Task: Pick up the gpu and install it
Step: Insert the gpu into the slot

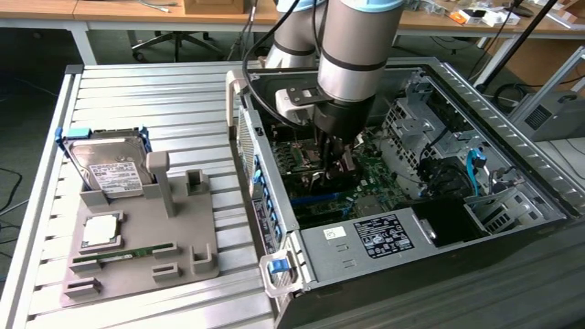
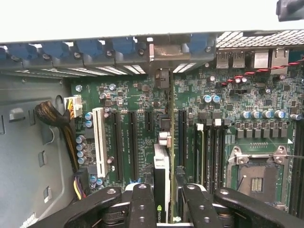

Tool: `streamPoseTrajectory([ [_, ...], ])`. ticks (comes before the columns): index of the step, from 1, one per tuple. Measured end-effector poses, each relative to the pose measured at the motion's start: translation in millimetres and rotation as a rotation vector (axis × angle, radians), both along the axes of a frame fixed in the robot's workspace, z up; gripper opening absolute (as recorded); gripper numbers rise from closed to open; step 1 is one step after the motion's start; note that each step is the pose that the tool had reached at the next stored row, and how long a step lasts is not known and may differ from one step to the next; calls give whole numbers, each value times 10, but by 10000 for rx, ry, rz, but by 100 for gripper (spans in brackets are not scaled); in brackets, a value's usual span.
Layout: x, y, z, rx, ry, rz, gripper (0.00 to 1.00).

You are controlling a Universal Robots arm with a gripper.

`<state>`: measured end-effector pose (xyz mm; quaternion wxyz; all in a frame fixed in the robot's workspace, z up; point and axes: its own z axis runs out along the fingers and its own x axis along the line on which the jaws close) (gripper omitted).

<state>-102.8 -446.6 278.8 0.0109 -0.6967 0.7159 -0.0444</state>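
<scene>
I'm holding the tool (image 2: 164, 202) down inside the open computer case (image 1: 512, 123), its fingers (image 2: 142, 204) pinching the gpu (image 2: 162, 180) edge-on. The card is standing upright over the motherboard (image 2: 247, 118), lined up among the long black expansion slots (image 2: 130, 142), its bracket end toward the case's rear wall.

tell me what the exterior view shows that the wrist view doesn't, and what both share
The exterior view takes in the grey ribbed table, the grey parts holder with the silver hard drive with white label and the narrow green memory stick, and the arm reaching into the open black computer case.

The wrist view gives the black gripper shut on the thin dark gpu card, held edge-on over the black expansion slots, with the white slot and empty processor socket nearby.

Both show the green motherboard.
</scene>
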Motion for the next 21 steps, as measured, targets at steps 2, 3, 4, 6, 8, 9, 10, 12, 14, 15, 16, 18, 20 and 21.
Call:
streamPoseTrajectory([
  [2, -1, -1, -2, 12, -1, 0, 27],
  [3, -1, -1, -4, 17, -2, -1, 27],
  [4, -2, -2, -7, 20, -1, -1, 27],
  [6, -2, -4, -11, 27, 0, 0, 27],
  [8, -1, -9, -20, 50, -1, 1, 27],
  [9, -1, -14, -26, 61, 0, 0, 27],
  [10, -1, -17, -31, 67, -1, 1, 27],
  [12, -1, -30, -43, 85, 0, 0, 27],
  [14, -1, -41, -53, 101, 0, 0, 27],
  [15, -1, -49, -61, 114, -1, 0, 27],
  [16, -1, -56, -69, 122, 0, 1, 27],
  [18, -1, -70, -83, 141, 0, 0, 27],
  [20, -2, -70, -84, 143, 2, -1, 27],
  [21, -1, -70, -84, 143, 1, 0, 27],
])
